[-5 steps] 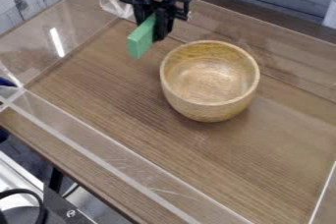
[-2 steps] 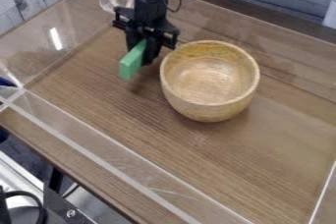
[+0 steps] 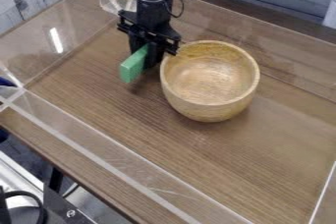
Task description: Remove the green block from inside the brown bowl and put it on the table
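Note:
The green block (image 3: 134, 64) hangs at a slant just left of the brown bowl (image 3: 210, 79), its lower end at or very near the table (image 3: 118, 130). My gripper (image 3: 147, 47) points straight down and is shut on the block's upper end. The black arm rises behind it toward the top of the view. The bowl stands upright with nothing inside it. Whether the block's lower end touches the wood I cannot tell.
Low clear acrylic walls (image 3: 79, 135) run along the table's edges, the nearest one along the front left. The bowl's rim lies close to the right of the gripper. Bare wood-grain surface stretches in front of the bowl and to the block's left.
The gripper has come down with the green block and slightly toward the front left. The block now sits low beside the bowl; the bowl has not moved.

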Tool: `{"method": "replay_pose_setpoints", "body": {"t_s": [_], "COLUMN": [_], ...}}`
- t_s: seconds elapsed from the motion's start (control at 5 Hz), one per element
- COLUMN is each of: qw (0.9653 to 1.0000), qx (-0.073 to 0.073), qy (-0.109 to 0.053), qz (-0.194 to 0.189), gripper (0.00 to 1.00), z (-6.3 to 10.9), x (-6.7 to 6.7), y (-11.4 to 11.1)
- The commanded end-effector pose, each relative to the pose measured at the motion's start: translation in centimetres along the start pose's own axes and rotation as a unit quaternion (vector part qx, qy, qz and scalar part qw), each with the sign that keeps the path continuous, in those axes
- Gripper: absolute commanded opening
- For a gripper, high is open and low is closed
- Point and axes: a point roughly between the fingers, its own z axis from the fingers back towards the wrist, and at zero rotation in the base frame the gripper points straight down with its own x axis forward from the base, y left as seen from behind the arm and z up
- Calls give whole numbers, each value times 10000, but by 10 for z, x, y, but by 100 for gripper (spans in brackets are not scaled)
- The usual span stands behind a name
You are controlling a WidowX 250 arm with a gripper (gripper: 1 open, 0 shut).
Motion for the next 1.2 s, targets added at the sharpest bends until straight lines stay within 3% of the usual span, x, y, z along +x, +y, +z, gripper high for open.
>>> {"method": "replay_pose_setpoints", "body": {"t_s": [0.0,0.2,0.6,1.0], "qw": [9994,9989,9978,9974], "qx": [-58,-187,-314,-404], "qy": [-350,-410,-573,-577], "qz": [-35,-110,-112,-143], "gripper": [0,0,0,0], "z": [25,32,16,1], "x": [4,2,22,24], "y": [10,13,24,14]}}
